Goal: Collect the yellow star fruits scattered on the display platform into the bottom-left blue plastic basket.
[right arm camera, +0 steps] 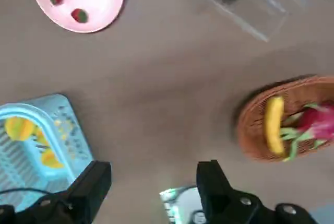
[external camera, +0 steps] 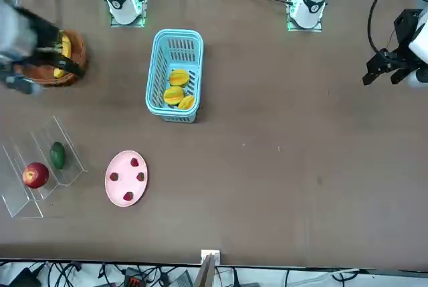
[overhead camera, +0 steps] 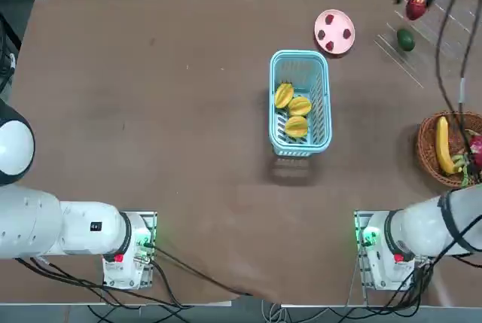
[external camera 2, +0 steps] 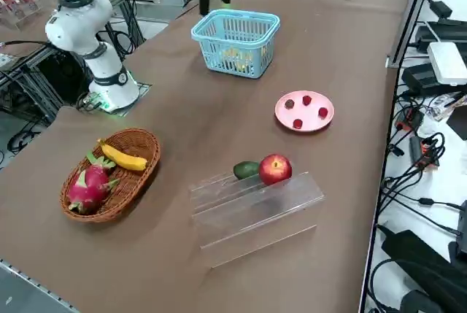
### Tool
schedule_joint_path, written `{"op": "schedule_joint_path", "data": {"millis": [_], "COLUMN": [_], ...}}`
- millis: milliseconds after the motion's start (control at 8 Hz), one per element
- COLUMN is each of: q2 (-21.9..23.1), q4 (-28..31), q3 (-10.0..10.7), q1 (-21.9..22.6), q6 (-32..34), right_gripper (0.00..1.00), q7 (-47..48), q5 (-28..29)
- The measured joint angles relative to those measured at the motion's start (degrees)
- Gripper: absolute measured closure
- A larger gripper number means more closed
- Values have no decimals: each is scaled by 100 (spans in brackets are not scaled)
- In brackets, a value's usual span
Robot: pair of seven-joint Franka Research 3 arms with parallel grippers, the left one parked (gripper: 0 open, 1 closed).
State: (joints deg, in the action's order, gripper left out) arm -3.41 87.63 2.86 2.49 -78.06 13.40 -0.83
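Three yellow star fruits (overhead camera: pixel 294 114) lie in the blue plastic basket (overhead camera: pixel 320 93); the wrist view shows the right gripper (right arm camera: pixel 154 179), fingers spread, empty.

Our right gripper (right arm camera: pixel 154 182) is hanging high above the table on its right side, fingers (right arm camera: pixel 94 182) standing wide apart and holding nothing. The right arm is rising from its base at the near edge, blurred in the front view. The wrist is pointing the gripper down at the tabletop.
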Motion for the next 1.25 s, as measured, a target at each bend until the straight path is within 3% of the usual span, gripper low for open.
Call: {"op": "schedule_joint_path", "data": {"millis": [250,750,1250], "q2": [30,16,87], "q4": [-414,-955,-940], "q3": [-16,-162,-212], "q1": [-161,-144,-70], "q6": [171,310,369], "right_gripper": [0,0,0], "q7": [-601,-786,-1191], "q5": [-78,-178,-172]}}
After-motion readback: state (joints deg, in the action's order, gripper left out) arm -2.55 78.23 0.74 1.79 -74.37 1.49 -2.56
